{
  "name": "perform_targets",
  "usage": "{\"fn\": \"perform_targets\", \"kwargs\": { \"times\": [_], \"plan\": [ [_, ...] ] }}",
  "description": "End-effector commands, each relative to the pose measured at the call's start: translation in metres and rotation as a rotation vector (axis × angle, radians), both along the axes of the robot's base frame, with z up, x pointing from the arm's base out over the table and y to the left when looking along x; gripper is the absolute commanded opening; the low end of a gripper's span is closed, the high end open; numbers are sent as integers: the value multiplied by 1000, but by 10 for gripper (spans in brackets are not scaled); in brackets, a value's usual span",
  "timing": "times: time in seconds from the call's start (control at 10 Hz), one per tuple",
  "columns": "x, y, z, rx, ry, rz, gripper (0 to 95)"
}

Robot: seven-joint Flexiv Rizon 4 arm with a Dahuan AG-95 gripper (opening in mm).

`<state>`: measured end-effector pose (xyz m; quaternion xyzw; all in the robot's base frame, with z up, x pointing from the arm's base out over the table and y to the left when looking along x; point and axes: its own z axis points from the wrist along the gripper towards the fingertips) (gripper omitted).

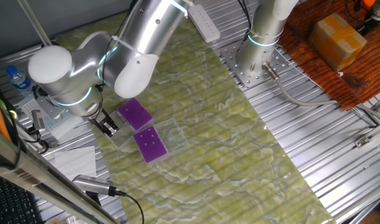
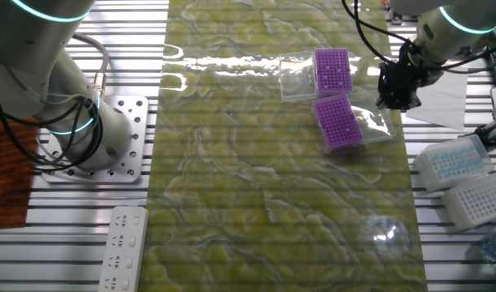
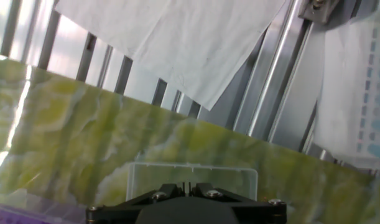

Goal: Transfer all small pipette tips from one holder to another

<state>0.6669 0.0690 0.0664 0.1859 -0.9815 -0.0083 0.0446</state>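
Observation:
Two purple holders lie side by side on the green mat, one [image 1: 135, 114] [image 2: 333, 70] beside the other [image 1: 150, 144] [image 2: 338, 122], each next to a clear lid [image 2: 296, 77]. The small pipette tips [image 1: 153, 146] show only as faint pale dots on a purple plate. My gripper [image 1: 107, 126] [image 2: 394, 89] hangs just inside the mat's edge, beside the two holders and touching neither. In the hand view the gripper [image 3: 186, 185] has its jaws drawn together with only a hairline gap. Nothing shows between them. Past the fingers lies a clear lid [image 3: 193, 180].
White paper [image 3: 177, 43] [image 2: 446, 93] covers the metal slats beyond the mat's edge. Two pale tip boxes [image 2: 455, 160] [image 2: 475, 199] sit near it. A power strip [image 2: 122, 247], the arm base [image 1: 261, 43], a cardboard box [image 1: 338, 37] and a water bottle [image 1: 18, 79] ring the mat.

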Motion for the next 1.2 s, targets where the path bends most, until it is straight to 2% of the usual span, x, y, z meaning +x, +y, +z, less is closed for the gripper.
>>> {"fn": "perform_targets", "kwargs": {
  "times": [0.1,0.2,0.3,0.5,0.8,1.0,1.2],
  "plan": [
    [-4,5,8,-2,-27,41,0],
    [-5,8,11,4,-33,72,0],
    [-7,15,16,14,-37,156,0],
    [-10,21,21,19,-39,204,0],
    [-13,32,25,36,-58,470,0],
    [-14,37,25,36,-70,564,0],
    [-14,39,26,36,-73,585,0]
  ]
}}
